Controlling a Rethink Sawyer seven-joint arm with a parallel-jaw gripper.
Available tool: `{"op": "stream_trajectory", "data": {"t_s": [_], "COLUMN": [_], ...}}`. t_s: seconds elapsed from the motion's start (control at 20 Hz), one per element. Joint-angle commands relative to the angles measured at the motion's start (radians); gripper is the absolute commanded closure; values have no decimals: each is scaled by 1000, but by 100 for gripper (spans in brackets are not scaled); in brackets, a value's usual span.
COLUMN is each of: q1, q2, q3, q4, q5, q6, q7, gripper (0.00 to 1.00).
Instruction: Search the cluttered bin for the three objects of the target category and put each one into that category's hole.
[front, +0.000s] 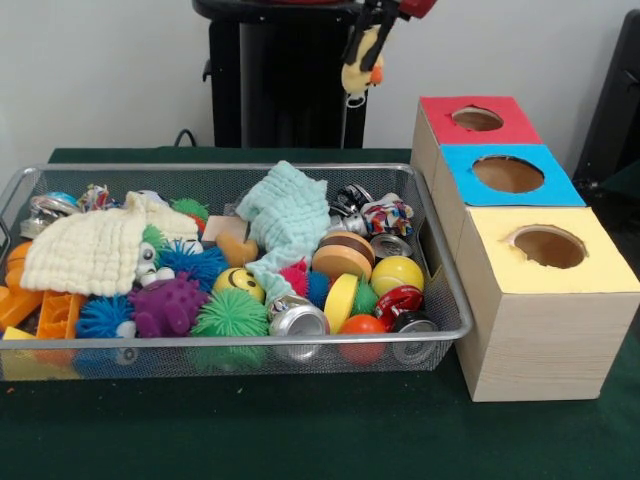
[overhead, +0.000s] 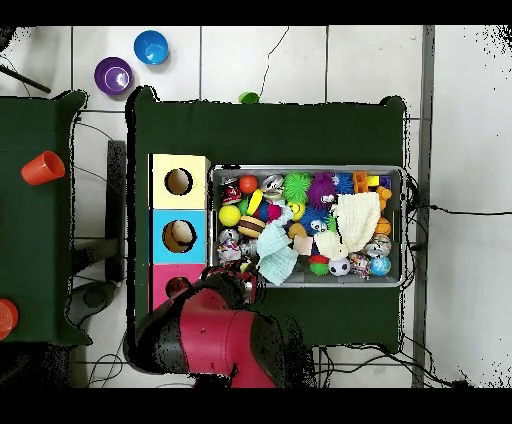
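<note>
Front view: end effector (front: 362, 62) clenched on a yellow soft toy (front: 360, 72) up and to the left of the red-topped wooden box's hole (front: 477, 118); loose grip risks dropping it short.

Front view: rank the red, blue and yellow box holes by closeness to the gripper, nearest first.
1. Red hole: rearmost box, right of and below the gripper, which holds a yellow toy.
2. Blue hole: middle box.
3. Yellow hole: front box, closest to the camera.
</note>
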Motion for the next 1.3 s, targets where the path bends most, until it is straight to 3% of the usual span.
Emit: {"op": "stream_trajectory", "data": {"t_s": [0.05, 0.4, 1.3], "q1": [95, 214, 302], "q2": [84, 155, 294], "q3": [-70, -141, -162], "q4": [-55, -81, -119], "q5": [115, 199, 379], "q6": [128, 144, 109], "q7": [361, 387, 476], "gripper": [100, 100, 100]}}
